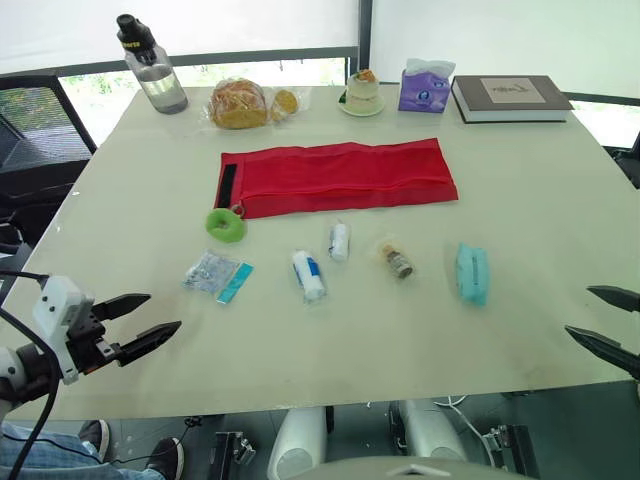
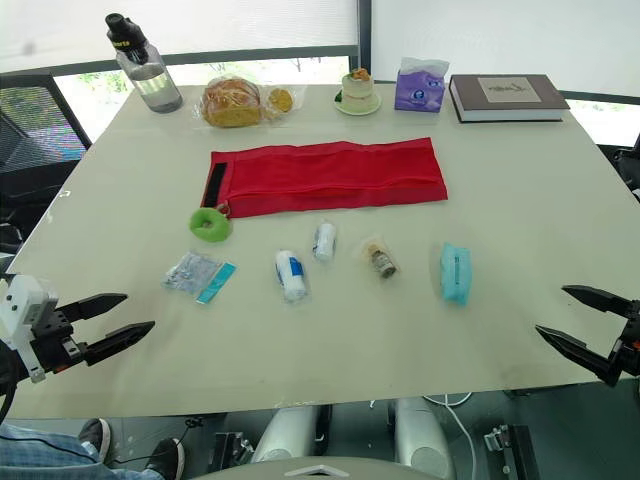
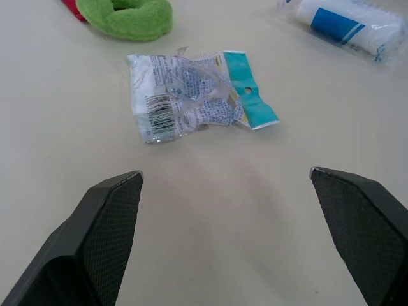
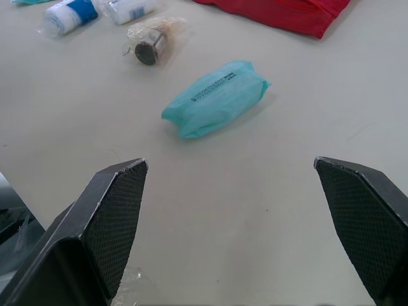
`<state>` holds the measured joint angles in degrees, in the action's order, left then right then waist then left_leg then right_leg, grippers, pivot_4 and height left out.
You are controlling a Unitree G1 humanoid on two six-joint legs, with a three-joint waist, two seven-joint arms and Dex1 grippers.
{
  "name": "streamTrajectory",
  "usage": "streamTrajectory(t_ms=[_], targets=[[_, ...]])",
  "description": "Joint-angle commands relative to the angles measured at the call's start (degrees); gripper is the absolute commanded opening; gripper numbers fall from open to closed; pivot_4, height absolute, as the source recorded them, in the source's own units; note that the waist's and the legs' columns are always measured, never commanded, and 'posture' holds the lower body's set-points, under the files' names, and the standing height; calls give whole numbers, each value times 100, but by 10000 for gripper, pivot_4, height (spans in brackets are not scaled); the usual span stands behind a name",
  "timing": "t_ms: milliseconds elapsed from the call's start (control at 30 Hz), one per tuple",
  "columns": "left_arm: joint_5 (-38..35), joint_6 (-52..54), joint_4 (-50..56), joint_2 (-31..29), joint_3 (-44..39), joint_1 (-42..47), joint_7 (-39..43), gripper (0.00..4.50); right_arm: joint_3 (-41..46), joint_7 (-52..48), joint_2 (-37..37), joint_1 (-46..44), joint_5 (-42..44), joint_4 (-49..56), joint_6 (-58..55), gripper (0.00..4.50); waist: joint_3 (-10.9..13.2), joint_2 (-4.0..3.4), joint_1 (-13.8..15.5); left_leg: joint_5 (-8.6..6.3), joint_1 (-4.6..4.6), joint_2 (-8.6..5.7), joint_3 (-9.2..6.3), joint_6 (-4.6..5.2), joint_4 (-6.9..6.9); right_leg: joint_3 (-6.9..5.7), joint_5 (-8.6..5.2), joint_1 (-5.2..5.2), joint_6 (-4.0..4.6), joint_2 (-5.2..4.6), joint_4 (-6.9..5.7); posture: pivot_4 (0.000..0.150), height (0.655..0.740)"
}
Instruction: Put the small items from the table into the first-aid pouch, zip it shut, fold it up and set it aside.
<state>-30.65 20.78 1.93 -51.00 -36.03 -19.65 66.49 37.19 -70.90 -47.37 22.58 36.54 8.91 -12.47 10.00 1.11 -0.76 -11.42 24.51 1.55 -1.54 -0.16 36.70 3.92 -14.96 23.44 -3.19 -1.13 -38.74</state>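
Pouch (image 1: 340, 177) of flat red fabric lies mid worktop (image 1: 520, 250), long axis left-right, black end leftward. On its robot side: crinkly packet (image 1: 215, 272), white rolls (image 1: 308, 275), wrapped vial (image 1: 397, 262), soft teal pack (image 1: 472, 273). Nearer still, left gripper (image 1: 163, 311) and right gripper (image 2: 551, 309) gape wide, empty.

The left gripper (image 1: 165, 310) has two slim black fingers that taper to sharp points, and they are fixed to a boxy white block (image 1: 60, 303) with rounded corners at the wrist. A thin black cable (image 1: 36, 425) loops past the block beside a rounded grey arm segment. The right gripper (image 2: 550, 310) has the same pair of pointed black fingers, and in the wrist views the inner pads (image 3: 108, 220) of both grippers are broad, flat, wedge-shaped faces with a fine cross-hatched mesh texture and smooth, slightly glossy edges.
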Motion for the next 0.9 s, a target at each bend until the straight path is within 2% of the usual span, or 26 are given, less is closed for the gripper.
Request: streamTrajectory(t_ms=[33,367,533,733,900], targets=[[-92,7,125,-146,-349,-133,151,45000,180,45,-73,-8,132,270,-118,44720,0,0,0,0,0,0,0,0,0,0,0,0,0,0,0,1500,7400],[-251,499,640,-131,-640,-363,46,45000,45,211,-75,-158,176,650,-520,44720,0,1,12,0,2,3,4,0,-2,-1,0,2,0,-4,3,1500,7400],[-619,1503,960,-30,-555,-254,-505,45000,29,147,-39,-262,195,600,-461,44720,0,1,-2,0,1,3,4,0,-2,-1,0,2,0,-2,2,1500,7400],[-1493,2628,1740,863,-647,356,-2169,45000,-151,425,68,-621,660,1196,-792,44720,0,3,0,0,2,3,-1,0,2,-4,1,1,-2,2,-5,1500,7400],[-1542,3244,1959,1413,-454,863,-3647,45000,-509,729,86,-1029,1073,1808,-1093,44720,-1,5,1,0,2,-4,-6,0,3,-4,2,-1,-1,8,-8,1500,7400]])
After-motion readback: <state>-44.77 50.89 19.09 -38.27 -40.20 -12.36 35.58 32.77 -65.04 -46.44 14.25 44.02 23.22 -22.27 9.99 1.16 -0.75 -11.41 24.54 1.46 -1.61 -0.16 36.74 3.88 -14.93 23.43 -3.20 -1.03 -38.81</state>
